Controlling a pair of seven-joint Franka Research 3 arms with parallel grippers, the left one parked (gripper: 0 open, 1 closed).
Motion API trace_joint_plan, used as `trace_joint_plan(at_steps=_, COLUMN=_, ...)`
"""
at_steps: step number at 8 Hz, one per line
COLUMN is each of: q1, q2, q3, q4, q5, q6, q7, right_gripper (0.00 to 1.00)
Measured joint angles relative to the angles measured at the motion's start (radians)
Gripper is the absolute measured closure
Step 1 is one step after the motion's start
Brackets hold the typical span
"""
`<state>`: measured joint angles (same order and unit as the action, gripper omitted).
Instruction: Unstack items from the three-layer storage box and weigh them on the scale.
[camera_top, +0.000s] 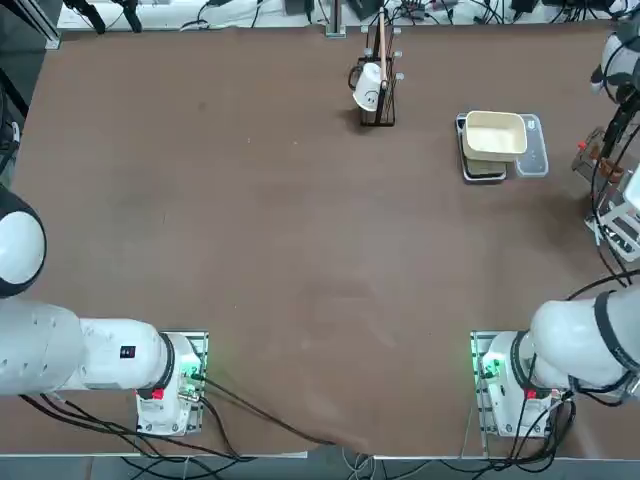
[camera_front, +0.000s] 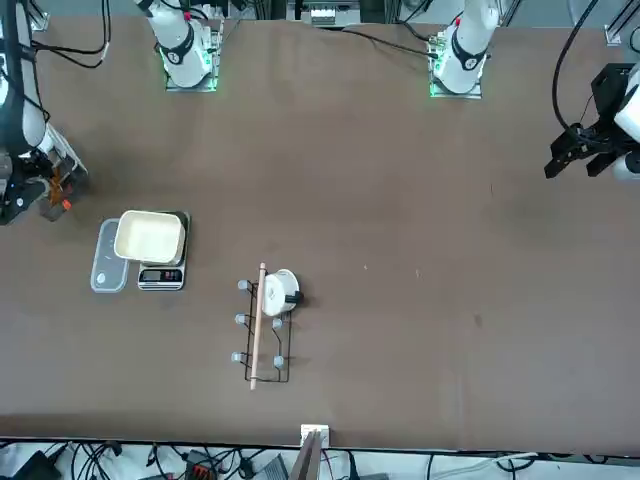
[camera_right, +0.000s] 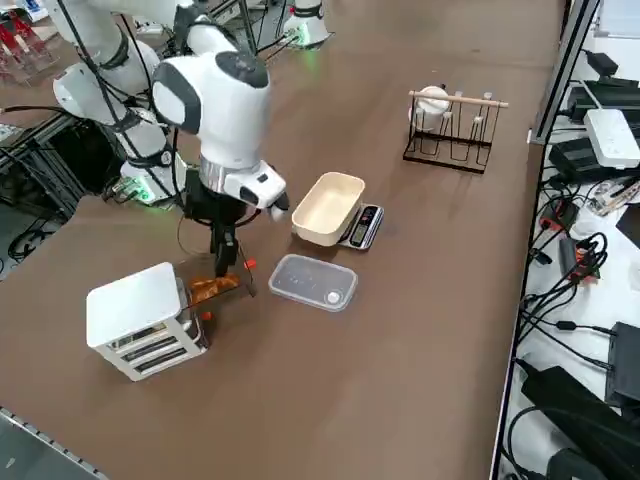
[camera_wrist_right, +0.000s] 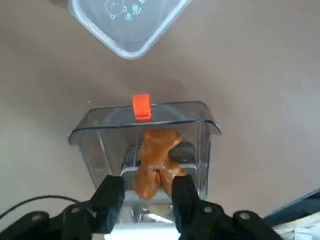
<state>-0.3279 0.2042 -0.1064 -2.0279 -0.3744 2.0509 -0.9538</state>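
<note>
Now the right gripper (camera_wrist_right: 142, 192) reaches into a clear drawer (camera_wrist_right: 150, 127) pulled out of the storage box (camera_right: 140, 318) at the table's right edge, its jaws pinching a reddish-brown lumpy piece (camera_wrist_right: 156, 161). Left of it sit a clear lid (camera_right: 313, 282) and the scale (camera_right: 362, 226) with its cream bowl (camera_right: 327, 207).

Brown table (camera_top: 250, 250): scale (camera_top: 485, 165), storage box (camera_right: 140, 320)

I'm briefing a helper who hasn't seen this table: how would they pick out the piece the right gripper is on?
Find the white storage box; a clear drawer with an orange tab stands open beside it. The right gripper is closed on a lumpy reddish-brown food piece in that drawer, the only item there.
</note>
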Motion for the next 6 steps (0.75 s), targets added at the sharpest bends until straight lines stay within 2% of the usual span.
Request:
trace_joint_plan(at_steps=2, q1=-0.031, q2=0.002, q3=0.0, q4=-0.055, q5=-0.001, q6=0.1, q7=0.0, right_gripper=0.36)
trace_joint_plan(at_steps=6, q1=-0.038, q2=0.021, q3=0.001, q4=-0.068, q5=-0.001, q6=0.141, q7=0.0, right_gripper=0.35)
